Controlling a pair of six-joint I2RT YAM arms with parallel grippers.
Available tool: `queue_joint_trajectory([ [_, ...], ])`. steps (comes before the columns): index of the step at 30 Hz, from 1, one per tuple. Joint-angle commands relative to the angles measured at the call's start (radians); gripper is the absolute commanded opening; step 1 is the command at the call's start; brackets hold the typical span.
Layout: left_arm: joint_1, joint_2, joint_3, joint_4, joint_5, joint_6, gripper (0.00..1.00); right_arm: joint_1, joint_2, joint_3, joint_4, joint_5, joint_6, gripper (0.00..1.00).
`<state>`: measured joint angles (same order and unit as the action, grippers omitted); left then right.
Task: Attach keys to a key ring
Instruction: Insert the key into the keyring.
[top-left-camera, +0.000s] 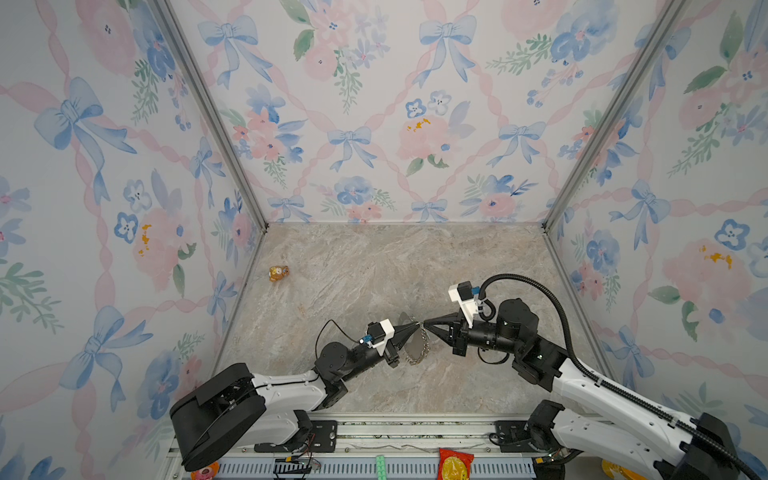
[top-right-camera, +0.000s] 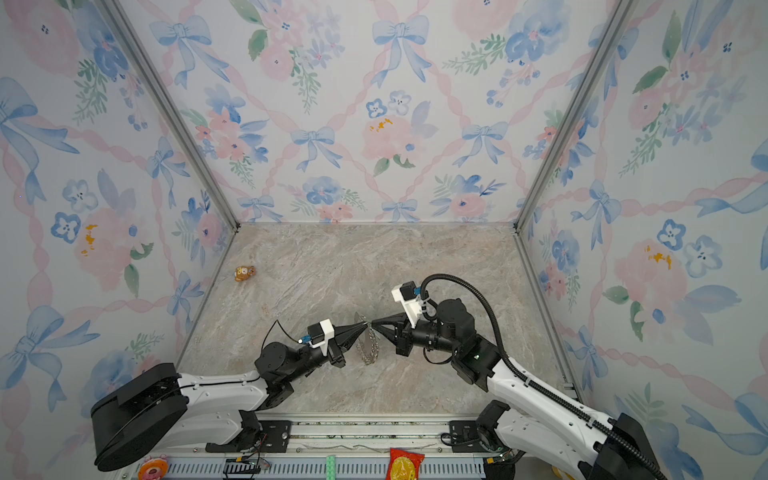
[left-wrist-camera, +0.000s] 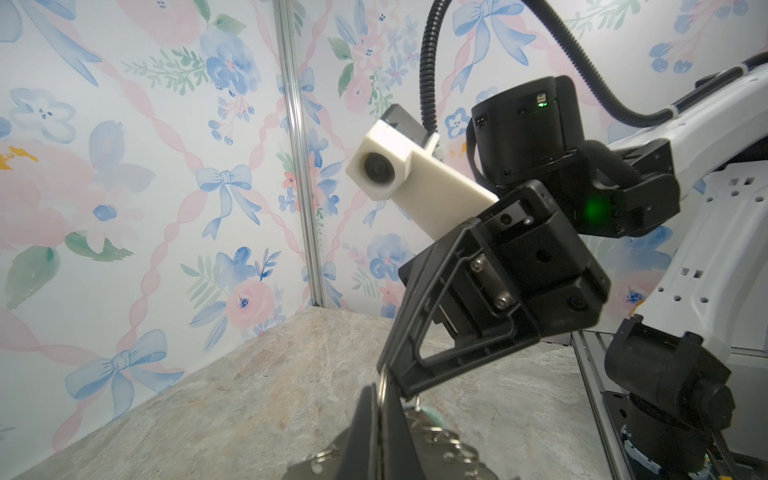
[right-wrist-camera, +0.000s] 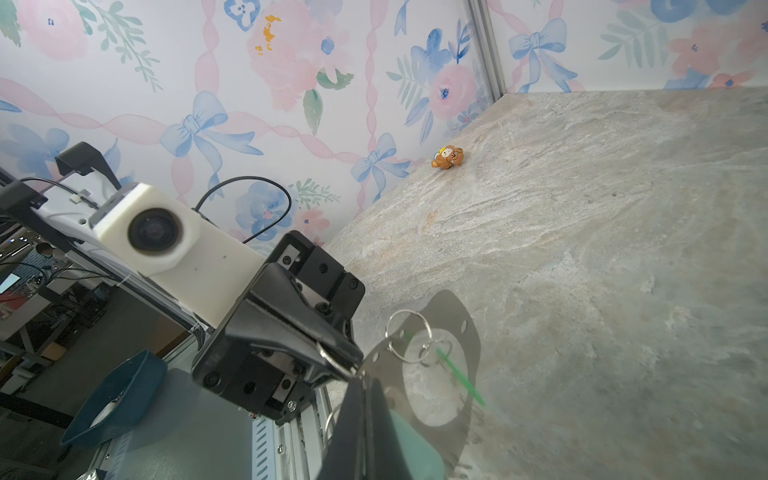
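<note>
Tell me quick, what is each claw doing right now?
Left gripper: closed, pinching a small silver ring at the key ring's edge.
Right gripper: closed on a thin metal ring, perhaps the same one.

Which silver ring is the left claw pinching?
The ring clamped in the shut left gripper, beside the key ring; the larger ring and smaller ring hang free across its opening.

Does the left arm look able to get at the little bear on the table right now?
Probably not yet. Its end effector is shut on the key ring, so it is busy. The table between it and the bear looks bare, though.
</note>
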<state>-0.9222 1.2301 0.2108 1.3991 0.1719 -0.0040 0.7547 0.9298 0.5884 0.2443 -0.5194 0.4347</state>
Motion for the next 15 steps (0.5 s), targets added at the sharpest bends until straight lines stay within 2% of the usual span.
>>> queue_joint_trajectory([
  [1, 0.002, 0.005, -0.007, 0.065, -0.037, 0.026, 0.0, 0.015, -0.008, 0.027, 0.03, -0.008, 0.01, 0.0],
  [15, -0.002, 0.012, -0.019, 0.076, 0.014, 0.045, 0.0, 0.012, 0.001, 0.031, 0.038, 0.012, 0.022, 0.0],
])
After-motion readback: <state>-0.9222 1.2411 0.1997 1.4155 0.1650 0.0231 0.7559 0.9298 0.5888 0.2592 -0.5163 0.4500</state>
